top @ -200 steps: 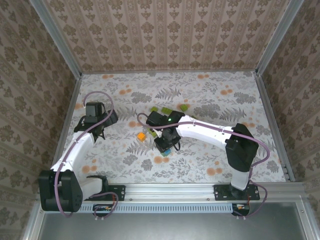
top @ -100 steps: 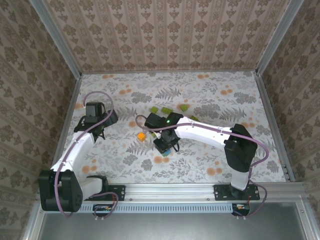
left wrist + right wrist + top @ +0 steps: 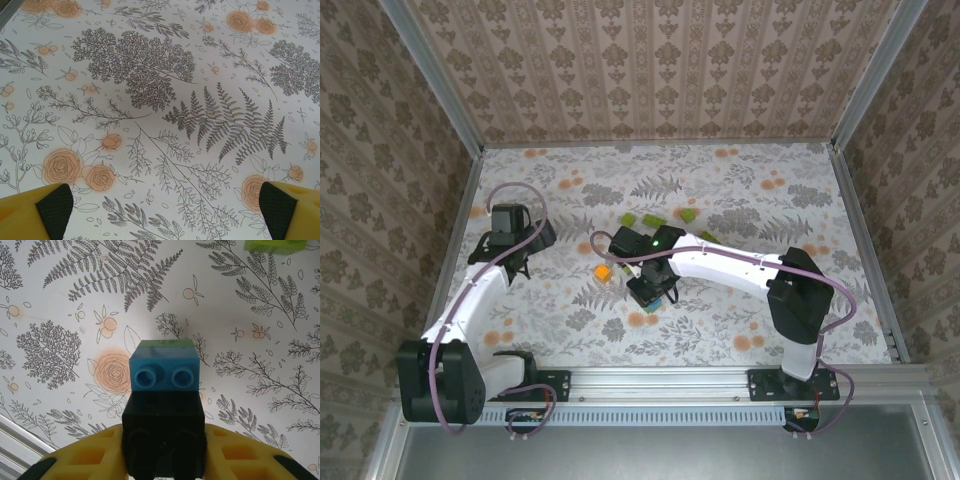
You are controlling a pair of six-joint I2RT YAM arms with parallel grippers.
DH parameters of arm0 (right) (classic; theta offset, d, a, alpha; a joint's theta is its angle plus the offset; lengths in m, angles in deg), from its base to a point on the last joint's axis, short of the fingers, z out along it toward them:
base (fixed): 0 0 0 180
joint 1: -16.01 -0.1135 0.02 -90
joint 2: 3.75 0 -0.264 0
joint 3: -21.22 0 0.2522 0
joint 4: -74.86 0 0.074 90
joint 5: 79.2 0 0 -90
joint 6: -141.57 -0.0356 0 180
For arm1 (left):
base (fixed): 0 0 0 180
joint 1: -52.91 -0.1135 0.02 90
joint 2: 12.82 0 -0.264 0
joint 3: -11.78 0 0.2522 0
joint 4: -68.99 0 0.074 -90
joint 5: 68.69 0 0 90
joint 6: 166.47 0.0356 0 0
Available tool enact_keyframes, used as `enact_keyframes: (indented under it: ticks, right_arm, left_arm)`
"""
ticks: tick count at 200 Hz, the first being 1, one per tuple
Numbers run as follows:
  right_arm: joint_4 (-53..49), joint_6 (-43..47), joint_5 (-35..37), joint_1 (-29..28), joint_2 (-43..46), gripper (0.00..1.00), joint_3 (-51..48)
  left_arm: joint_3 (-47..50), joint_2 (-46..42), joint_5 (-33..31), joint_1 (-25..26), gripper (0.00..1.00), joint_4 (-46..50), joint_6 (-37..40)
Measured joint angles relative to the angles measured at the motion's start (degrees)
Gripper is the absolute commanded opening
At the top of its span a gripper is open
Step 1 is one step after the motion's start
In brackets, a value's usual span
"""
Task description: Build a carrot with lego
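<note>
Floral tabletop (image 3: pixel 160 100), right claw (image 3: pixel 164 452) clamped on black-blue-green lego stack (image 3: pixel 163 375), left claw (image 3: pixel 167 207) spread apart

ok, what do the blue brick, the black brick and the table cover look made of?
Blue brick: hard moulded plastic, glossy, two crisp round studs. Black brick: likely the same plastic, faint sheen. Table cover: flat matte printed sheet, paper or vinyl; can't tell which.

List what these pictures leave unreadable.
Held stack: right wrist view, black and blue bricks hide most of the green one behind; top view, right claw mostly covers it.
Lime brick: cut by the right wrist view's top edge.
Loose green bricks: top view, too small to count studs.
Left claw: fingers cut by left wrist view's bottom edge.
</note>
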Motion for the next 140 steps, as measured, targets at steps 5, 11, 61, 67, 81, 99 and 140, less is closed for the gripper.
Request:
enact_keyframes:
  ticks: [5, 11, 61, 67, 81, 99, 140]
  right_arm:
    - [-0.1, 0.0, 0.0, 0.0, 0.0, 0.34, 0.2]
    - [-0.2, 0.0, 0.1, 0.0, 0.0, 0.34, 0.3]
    - [-2.1, 0.7, 0.9, 0.0, -0.5, 0.33, 2.3]
    - [-2.1, 0.8, 1.1, 0.0, -0.5, 0.33, 2.5]
    - [-1.8, 0.8, 1.4, 0.0, -0.5, 0.33, 2.9]
    - [-1.2, 0.8, 1.7, 0.0, -0.5, 0.33, 2.9]
    - [1.8, 0.1, 1.9, 0.1, -0.4, 0.35, 1.0]
  left_arm:
    - [0.0, 0.0, 0.0, 0.0, 0.99, 0.0, 0.0]
    - [0.0, 0.0, 0.0, 0.0, 0.99, 0.0, 0.0]
    - [0.0, 0.0, 0.0, 0.0, 0.99, 0.0, 0.0]
    - [0.0, 0.0, 0.0, 0.0, 0.99, 0.0, 0.0]
    - [0.0, 0.0, 0.0, 0.0, 0.99, 0.0, 0.0]
    - [-0.1, 0.0, 0.0, 0.0, 0.99, 0.0, 0.0]
    - [-0.2, 0.0, 0.0, 0.0, 0.99, 0.0, 0.0]
